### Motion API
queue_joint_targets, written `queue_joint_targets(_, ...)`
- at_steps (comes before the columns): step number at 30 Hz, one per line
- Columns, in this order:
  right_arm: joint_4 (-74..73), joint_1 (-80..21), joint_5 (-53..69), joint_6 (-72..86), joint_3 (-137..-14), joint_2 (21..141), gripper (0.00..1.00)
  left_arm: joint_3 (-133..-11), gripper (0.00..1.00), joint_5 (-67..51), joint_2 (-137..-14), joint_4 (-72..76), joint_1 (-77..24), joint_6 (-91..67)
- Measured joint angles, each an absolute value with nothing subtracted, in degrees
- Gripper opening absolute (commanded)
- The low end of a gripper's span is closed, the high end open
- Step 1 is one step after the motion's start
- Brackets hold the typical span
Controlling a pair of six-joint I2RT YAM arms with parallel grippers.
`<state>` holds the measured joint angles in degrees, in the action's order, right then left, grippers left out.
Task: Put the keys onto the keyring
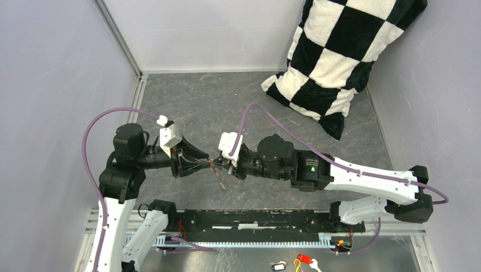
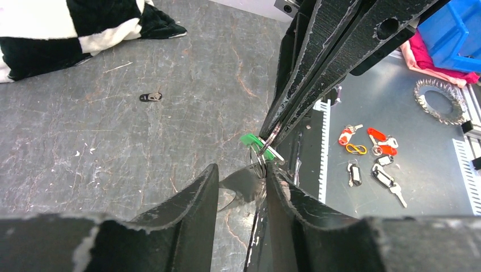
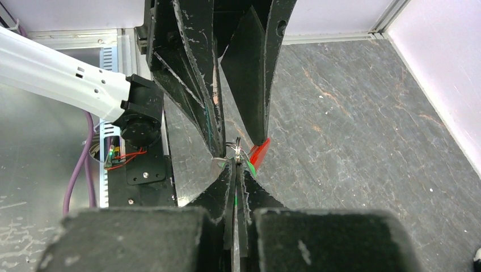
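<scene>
Above mid-table, the right gripper [image 3: 235, 168] is pinched shut on the keyring, with the green key and red key [image 3: 260, 153] crowded at its tip. Facing it, the left gripper [image 2: 241, 173] stands half open around the ring, clamping nothing visible. It would do best to close slowly on the wire loop, tips level. A small dark key [image 2: 151, 97] lies well apart on the table [image 1: 227, 102]. Open room lies toward the checkered pillow [image 1: 340, 51]; the black rail [image 1: 255, 218] runs close in front.
</scene>
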<state>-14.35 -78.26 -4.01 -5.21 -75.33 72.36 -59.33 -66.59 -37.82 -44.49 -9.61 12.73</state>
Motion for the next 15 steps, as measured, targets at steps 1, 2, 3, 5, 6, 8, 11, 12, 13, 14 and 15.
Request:
queue_joint_targets(1,-14.4,-78.3,-4.0,-5.2,-75.4,72.4,0.0,-59.3,0.4,-66.6,-37.8,-44.5,-9.6,12.7)
queue_joint_targets(2,-14.5,-78.3,-4.0,-5.2,-75.5,72.4,0.0,-59.3,0.38,-66.6,-37.8,-44.5,-9.6,12.7)
queue_joint_targets(3,-14.5,-78.3,-4.0,-5.1,-75.7,72.5,0.0,-59.3,0.38,-66.7,-37.8,-44.4,-9.6,12.7)
queue_joint_targets(5,-14.5,-78.3,-3.9,-5.1,-75.8,72.6,0.0,-59.3,0.36,-67.0,-37.8,-44.4,-9.6,12.7)
queue_joint_targets(6,-14.5,-78.3,-3.9,-4.9,-75.8,72.6,0.0,-59.3,0.34,-67.2,-37.8,-44.4,-9.6,12.8)
queue_joint_targets(8,-14.4,-78.3,-3.6,-4.7,-75.9,72.8,0.0,-59.3,0.29,-67.7,-37.9,-44.4,-9.6,12.8)
queue_joint_targets(11,-14.3,-78.2,-3.6,-4.5,-75.9,72.9,0.0,-59.3,0.09,-68.3,-37.9,-44.4,-9.6,12.8)
queue_joint_targets(12,-14.3,-78.2,-3.6,-4.4,-75.9,72.9,0.0,-59.3,0.03,-68.6,-37.9,-44.4,-9.6,12.8)
queue_joint_targets(13,-14.3,-78.1,-3.6,-4.3,-75.9,72.9,0.0,-59.3,0.02,-69.1,-37.9,-44.4,-9.6,12.8)
queue_joint_targets(14,-14.3,-78.1,-3.6,-4.2,-75.9,72.9,0.0,-59.3,0.02,-69.3,-37.9,-44.4,-9.6,12.9)
queue_joint_targets(15,-14.3,-78.0,-3.6,-4.1,-75.9,72.9,0.0,-59.3,0.02,-69.3,-37.9,-44.4,-9.6,12.9)
